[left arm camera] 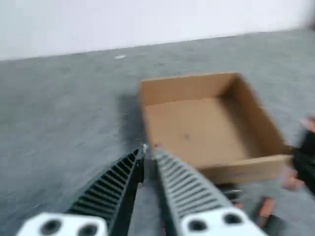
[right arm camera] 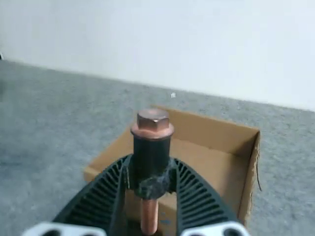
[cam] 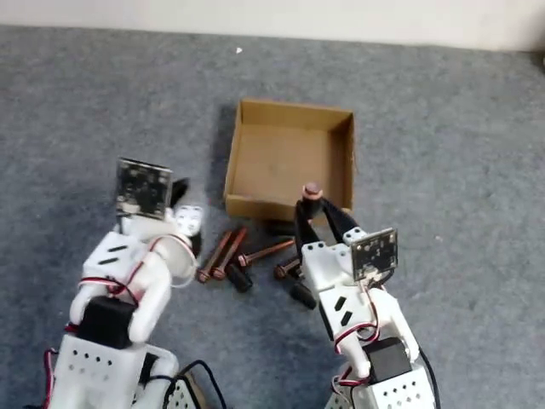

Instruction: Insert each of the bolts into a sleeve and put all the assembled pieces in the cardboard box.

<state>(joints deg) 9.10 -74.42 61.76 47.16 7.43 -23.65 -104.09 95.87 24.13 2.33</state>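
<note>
The right gripper (right arm camera: pixel 150 172) is clamped on a black sleeve (right arm camera: pixel 150 152) that stands upright between its fingers. A copper bolt (right arm camera: pixel 152 123) runs through the sleeve, its hexagonal head seated on the sleeve's top and its shank sticking out underneath. The cardboard box (cam: pixel 294 109) lies just beyond this gripper, open side up. The held piece hangs at the box's near wall, and I cannot tell whether it is over the wall or just short of it.

The left gripper (left arm camera: pixel 145 155) has its ribbed fingers drawn together to a thin slit and holds nothing. It hovers over the grey worktop (cam: pixel 85 102), with the near corner of the box just ahead of it.

Between the two grippers, in front of the box, loose copper bolts (cam: pixel 218 254) lie on the worktop with loose black sleeves (cam: pixel 239 278) among them.
</note>
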